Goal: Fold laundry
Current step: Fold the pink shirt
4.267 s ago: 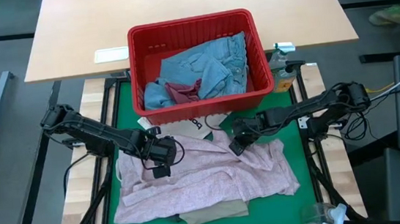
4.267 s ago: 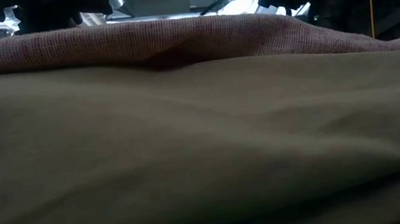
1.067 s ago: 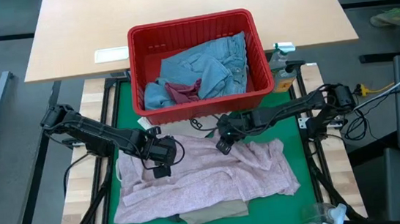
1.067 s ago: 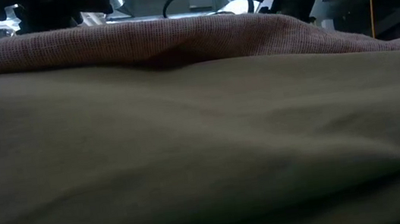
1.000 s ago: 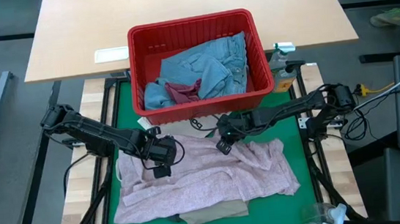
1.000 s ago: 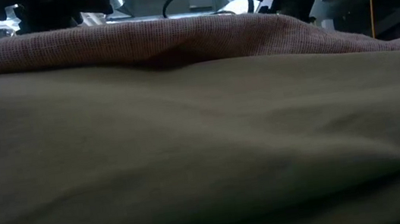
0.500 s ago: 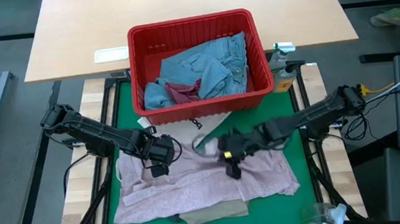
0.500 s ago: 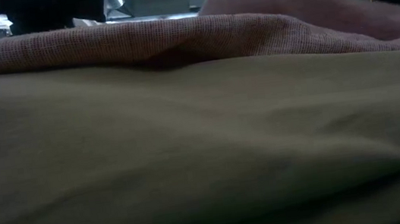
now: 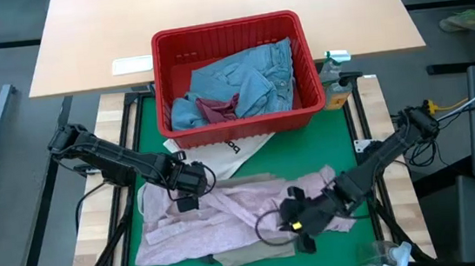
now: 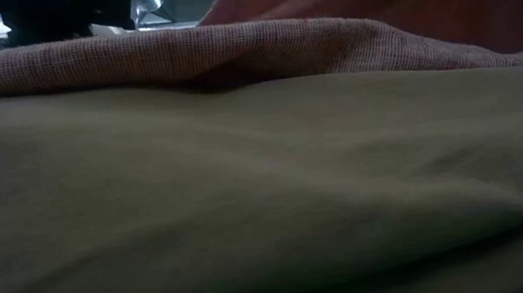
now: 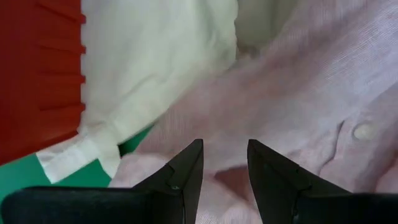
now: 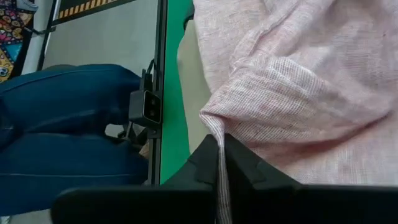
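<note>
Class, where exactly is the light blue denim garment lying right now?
In the high view, the light blue denim garment lies inside the red basket at the table's far side, beside a crumpled dark red cloth.

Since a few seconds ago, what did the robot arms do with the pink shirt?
The right tool, shut on the mottled pink top, has pulled its far edge from beside the red plastic basket toward the table's near edge, folding it over. The white tote bag now shows more. The left tool stayed open over the top's left part; the basket did not move.
</note>
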